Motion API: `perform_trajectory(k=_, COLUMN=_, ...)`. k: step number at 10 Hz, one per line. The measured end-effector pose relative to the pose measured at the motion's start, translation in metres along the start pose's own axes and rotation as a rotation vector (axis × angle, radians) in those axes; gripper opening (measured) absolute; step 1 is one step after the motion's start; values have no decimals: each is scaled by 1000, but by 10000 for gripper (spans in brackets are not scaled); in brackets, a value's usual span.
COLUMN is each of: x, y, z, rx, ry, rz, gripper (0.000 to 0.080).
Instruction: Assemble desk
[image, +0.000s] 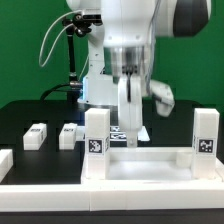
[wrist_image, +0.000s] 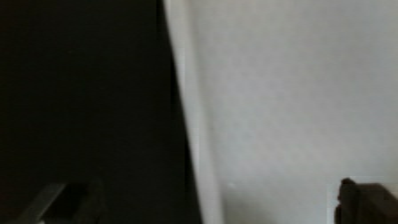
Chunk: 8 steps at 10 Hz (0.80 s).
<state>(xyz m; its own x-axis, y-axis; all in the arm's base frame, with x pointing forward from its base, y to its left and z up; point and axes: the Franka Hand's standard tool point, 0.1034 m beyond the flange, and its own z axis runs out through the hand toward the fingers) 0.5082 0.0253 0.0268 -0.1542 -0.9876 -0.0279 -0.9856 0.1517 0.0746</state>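
2 upright leg posts (image: 96, 131) either side of gripper (image: 131, 130), claw wide open

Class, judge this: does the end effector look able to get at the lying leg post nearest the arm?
Probably yes: that leg post lies uncovered on the black table, clear from above, and the open end effector hangs nearby.

Bright, even light fills the exterior view. The glossy white plastic robot arm (image: 130, 30) carries soft glare, and the white square leg posts (image: 96, 130) throw hardly any visible shadow on the matte black desk (image: 30, 112). The picture is coarse, its fine detail smeared. The wrist view is dimmer and out of focus: a pale white surface (wrist_image: 294, 100) bleeds into blackness, and the two dark fingers (wrist_image: 48, 205) are blurred lumps.
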Motion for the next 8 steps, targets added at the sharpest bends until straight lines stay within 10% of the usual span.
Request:
perform_trajectory(k=4, x=-22, y=-1, z=17, rx=-45, ry=13, rz=22, gripper=649)
perform_trajectory(k=6, x=-22, y=0, z=17, rx=-46, ry=13, rz=22, gripper=387)
perform_trajectory(k=7, x=-22, y=0, z=17, rx=-46, ry=13, rz=22, gripper=387)
perform_trajectory(k=8, x=-22, y=0, z=17, rx=-46, ry=13, rz=22, gripper=186)
